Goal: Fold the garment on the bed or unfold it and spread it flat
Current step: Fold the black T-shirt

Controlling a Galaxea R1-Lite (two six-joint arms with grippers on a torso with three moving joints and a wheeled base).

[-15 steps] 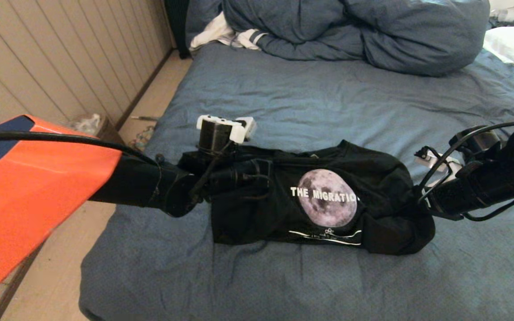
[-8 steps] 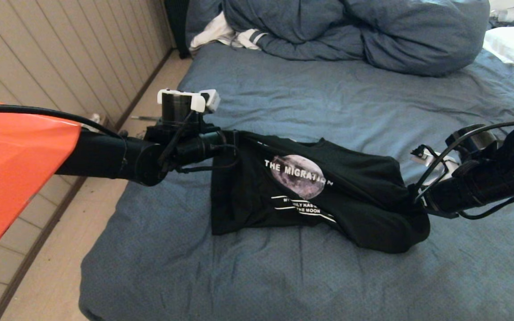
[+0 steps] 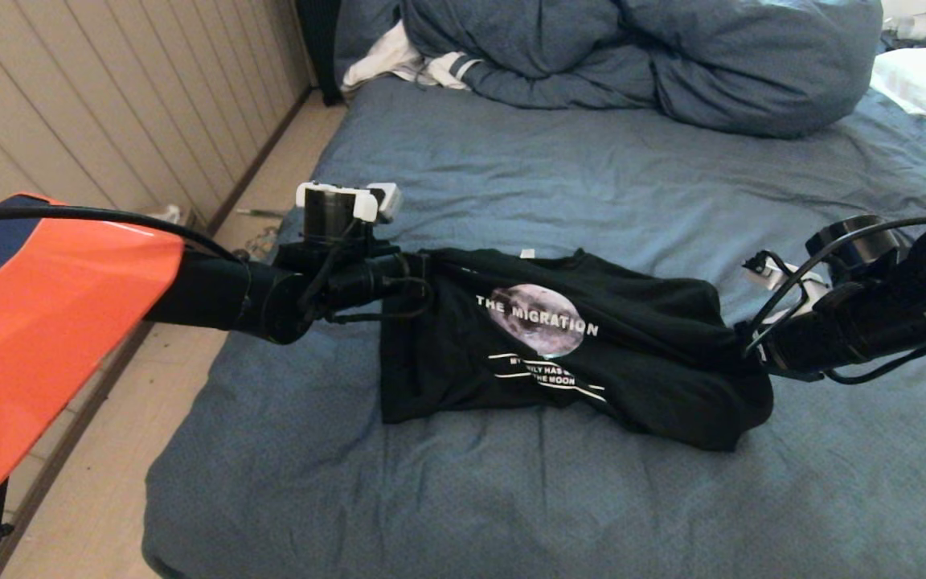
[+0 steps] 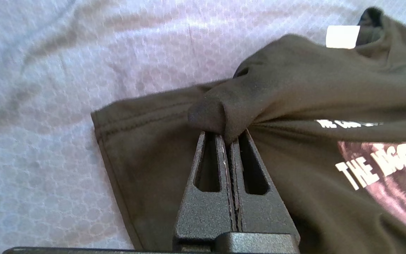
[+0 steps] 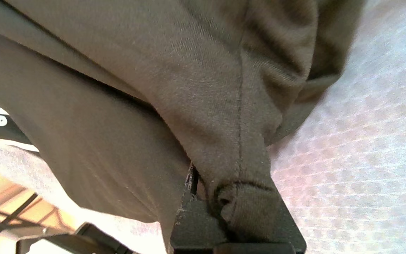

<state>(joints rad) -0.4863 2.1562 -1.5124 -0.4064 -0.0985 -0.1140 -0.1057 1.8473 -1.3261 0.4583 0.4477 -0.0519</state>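
I find the T-shirt (image 3: 559, 354) stretched between both arms over the middle of the bed (image 3: 592, 169), nearer its left edge, its lower hem dragging on the sheet. The left gripper (image 4: 229, 135) is pressed together, pinching a small knob of shoulder fabric. The right gripper (image 5: 224, 197) pinches a bunched seam. My concern: the left hold is shallow; further spreading tension could pull the fabric free. The right side sags lower, so the shirt may settle crooked and creased.
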